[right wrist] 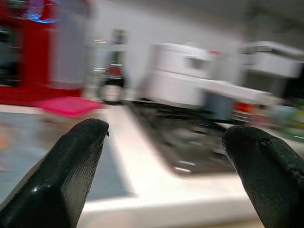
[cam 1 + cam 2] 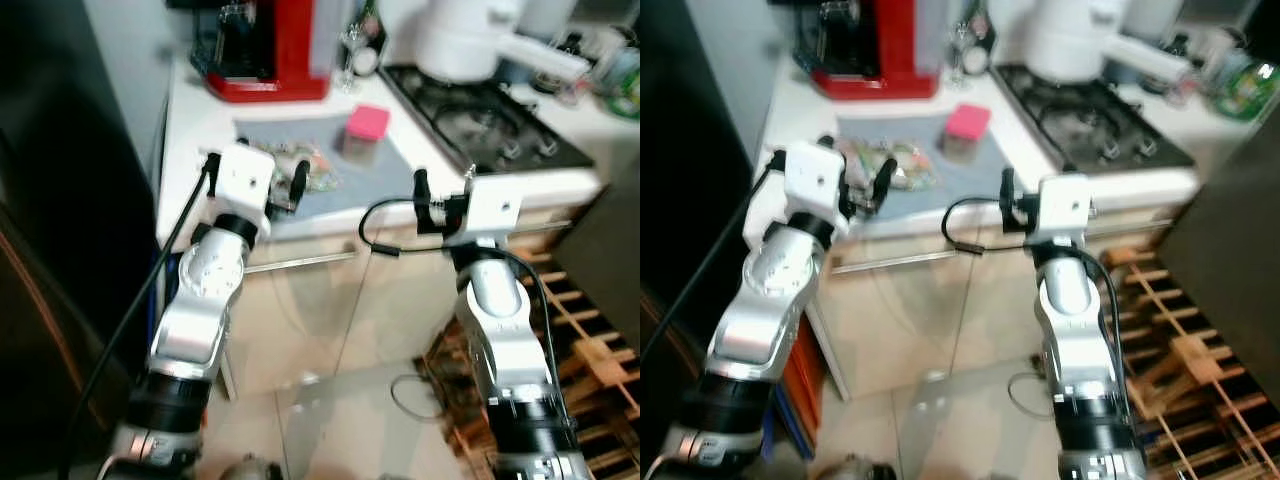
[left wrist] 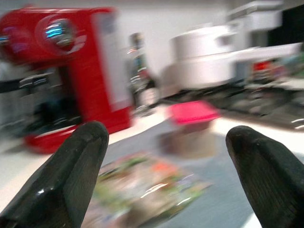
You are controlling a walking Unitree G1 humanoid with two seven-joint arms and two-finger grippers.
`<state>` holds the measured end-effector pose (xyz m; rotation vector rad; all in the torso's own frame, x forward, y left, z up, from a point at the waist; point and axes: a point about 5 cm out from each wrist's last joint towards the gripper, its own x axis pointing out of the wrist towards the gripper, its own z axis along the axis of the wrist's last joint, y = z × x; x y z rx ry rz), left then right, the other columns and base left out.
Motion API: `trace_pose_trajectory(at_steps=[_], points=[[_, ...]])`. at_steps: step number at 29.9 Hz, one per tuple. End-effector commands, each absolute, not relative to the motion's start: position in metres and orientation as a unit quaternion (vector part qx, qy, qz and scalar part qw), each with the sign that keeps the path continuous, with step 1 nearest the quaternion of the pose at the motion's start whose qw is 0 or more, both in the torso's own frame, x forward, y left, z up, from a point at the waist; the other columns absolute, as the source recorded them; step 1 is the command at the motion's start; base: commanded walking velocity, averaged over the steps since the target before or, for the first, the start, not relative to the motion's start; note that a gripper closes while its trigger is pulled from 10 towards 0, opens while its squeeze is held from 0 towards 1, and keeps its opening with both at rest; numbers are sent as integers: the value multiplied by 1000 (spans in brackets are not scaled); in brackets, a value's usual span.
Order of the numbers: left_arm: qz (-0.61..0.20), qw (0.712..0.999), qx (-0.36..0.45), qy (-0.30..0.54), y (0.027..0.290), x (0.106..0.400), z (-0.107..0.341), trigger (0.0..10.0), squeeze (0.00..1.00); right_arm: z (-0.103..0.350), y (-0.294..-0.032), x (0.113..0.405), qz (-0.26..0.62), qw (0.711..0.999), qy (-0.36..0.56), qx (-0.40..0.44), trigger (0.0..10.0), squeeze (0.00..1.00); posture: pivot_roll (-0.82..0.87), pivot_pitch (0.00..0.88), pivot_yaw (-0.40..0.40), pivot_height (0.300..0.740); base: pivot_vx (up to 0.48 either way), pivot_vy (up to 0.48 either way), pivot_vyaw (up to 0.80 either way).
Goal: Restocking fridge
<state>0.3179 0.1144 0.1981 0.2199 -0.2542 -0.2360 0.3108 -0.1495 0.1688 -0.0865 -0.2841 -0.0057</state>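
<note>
Two silver arms rise from the tiled floor [image 2: 330, 400] toward a white kitchen counter [image 2: 190, 130]. The left gripper [image 2: 283, 180] hovers over the counter's front edge with its black fingers [image 3: 71, 175] spread wide and holding nothing. Just beyond its fingertips lies a flat packet of food [image 3: 142, 190] with a colourful printed wrapper, resting on a grey cloth [image 2: 330, 150]; the fingers do not touch it.

The right gripper [image 2: 440, 200] is held at counter height just in front of the counter edge, its fingers [image 1: 66, 175] likewise parted and empty. A black cable [image 2: 375, 235] loops off its wrist.

Farther along the cloth, ahead of the left gripper and to the left of the right gripper's line, sits a small container with a pink lid [image 2: 366, 125].

Ahead of the right gripper lies a black gas hob [image 2: 480, 125], with a white appliance [image 2: 470, 40] standing at its far side. Beyond the left gripper, at the back of the counter, stands a red coffee machine [image 2: 275, 50], with a dark bottle [image 3: 140, 71] beside it. A dark tall surface [image 2: 60, 200] fills the space to the left arm's outer side. Wooden slats [image 2: 590, 340] lie on the floor beside the right arm.
</note>
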Motion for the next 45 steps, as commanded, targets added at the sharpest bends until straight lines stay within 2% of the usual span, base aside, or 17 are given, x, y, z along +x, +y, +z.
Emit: trace_pose_trajectory(at_steps=[1, 18, 25, 35, 39, 45], points=[[-134, 964, 105, -204, 107, 312, 224, 10000, 0, 177, -164, 312, -40, 984, -163, -53, 10000, 0, 19, 0, -33, 740, 0, 0, -725], [-118, 957, 92, -248, 104, 314, 242, 10000, 0, 175, -161, 314, -32, 984, -165, -53, 10000, 0, 16, 0, -30, 740, 472, 0, 0], [-163, 946, 100, -261, 86, 310, 246, 10000, 0, 177, -161, 314, -34, 983, -173, -53, 10000, 0, 22, 0, -29, 740, 480, 0, 0], [-170, 950, 107, -241, 85, 312, 242, 10000, 0, 179, -157, 315, -34, 985, -169, -27, 10000, 0, 18, 0, -19, 740, 0, 0, 0], [-146, 958, 93, -230, 96, 318, 242, 10000, 0, 178, -148, 317, 3, 990, -137, 33, 10000, 0, 14, 0, -19, 740, 0, 0, 0], [-128, 964, 89, -216, 108, 328, 245, 10000, 0, 172, -142, 319, 21, 992, -115, 55, 10000, 0, 16, 0, -25, 740, 0, 287, 0]])
